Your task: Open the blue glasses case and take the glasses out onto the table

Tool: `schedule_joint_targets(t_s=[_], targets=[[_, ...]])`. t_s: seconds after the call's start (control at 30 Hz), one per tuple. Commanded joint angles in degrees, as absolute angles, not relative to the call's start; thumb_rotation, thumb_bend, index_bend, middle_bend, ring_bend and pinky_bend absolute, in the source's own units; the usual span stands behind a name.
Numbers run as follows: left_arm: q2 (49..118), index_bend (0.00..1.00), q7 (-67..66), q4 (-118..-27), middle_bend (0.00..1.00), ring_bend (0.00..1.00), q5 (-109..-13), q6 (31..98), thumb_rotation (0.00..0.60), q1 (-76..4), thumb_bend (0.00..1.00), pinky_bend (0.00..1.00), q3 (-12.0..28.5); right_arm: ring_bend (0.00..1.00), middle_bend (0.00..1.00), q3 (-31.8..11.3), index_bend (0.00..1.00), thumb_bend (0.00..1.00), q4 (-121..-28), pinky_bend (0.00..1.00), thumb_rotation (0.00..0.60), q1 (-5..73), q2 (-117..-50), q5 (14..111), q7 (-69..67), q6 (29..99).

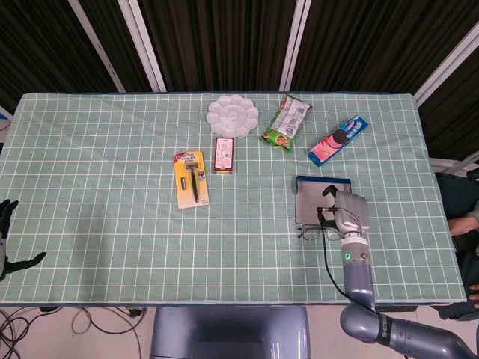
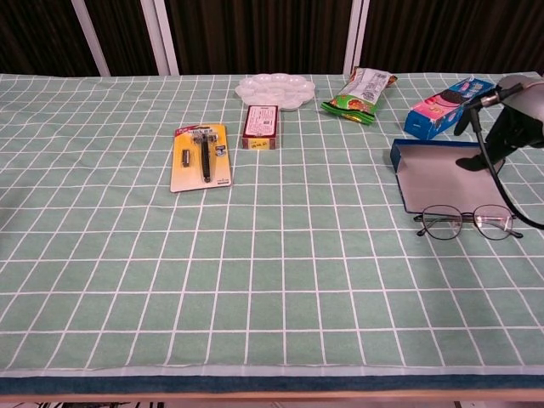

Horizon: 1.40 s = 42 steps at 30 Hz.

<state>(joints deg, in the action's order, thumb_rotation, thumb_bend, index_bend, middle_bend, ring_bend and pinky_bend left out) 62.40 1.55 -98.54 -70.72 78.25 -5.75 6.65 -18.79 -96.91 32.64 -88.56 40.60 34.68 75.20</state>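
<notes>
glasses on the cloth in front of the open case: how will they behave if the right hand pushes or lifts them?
The glasses have a thin wire frame, so probably light and easily bent; a careless squeeze may deform them. Lying flat on the tablecloth, they would likely slide rather than roll, though the cloth might drag. The lenses look smooth, so fingers of the right hand could slip or smudge them.

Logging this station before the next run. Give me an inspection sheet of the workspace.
Surface: table under green checked cloth, flat.
Job's things: blue case lies open; glasses lie on the cloth just in front of it.
Clutter: razor pack, red box, white palette, green snack bag, cookie pack, all along the far half.
Hands: right hand above the case and glasses, holding nothing; left hand at the table's left edge, fingers apart.
Cables: black cable along the right hand; loose cables on the floor.
Surroundings: dark slatted wall.
</notes>
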Motion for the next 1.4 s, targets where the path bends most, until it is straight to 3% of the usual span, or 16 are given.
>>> schedule_joint_targets(t_s=[0.03,0.3,1.4], targets=[[62.3,0.0,2.0,-98.5,0.0,0.0,-71.1,78.5,0.6,-5.7,0.04,0.0,6.6,1.0,1.0,-16.8,0.41,0.35,-98.0,1.0,0.6,31.5,-87.8,39.7,35.7,75.4],[62.5,0.0,2.5,-98.1,0.0,0.0,-72.4,79.0,0.6,-5.6,0.04,0.0,6.4,1.0,1.0,-13.9,0.43,0.36,-98.2,1.0,0.6,30.0,-88.2,39.9,35.7,76.2],[63.2,0.0,3.1,-97.8,0.0,0.0,-73.9,80.8,0.6,-5.0,0.04,0.0,6.4,1.0,1.0,-13.9,0.48,0.37,-97.9,1.0,0.6,29.6,-90.9,39.8,35.6,77.1]])
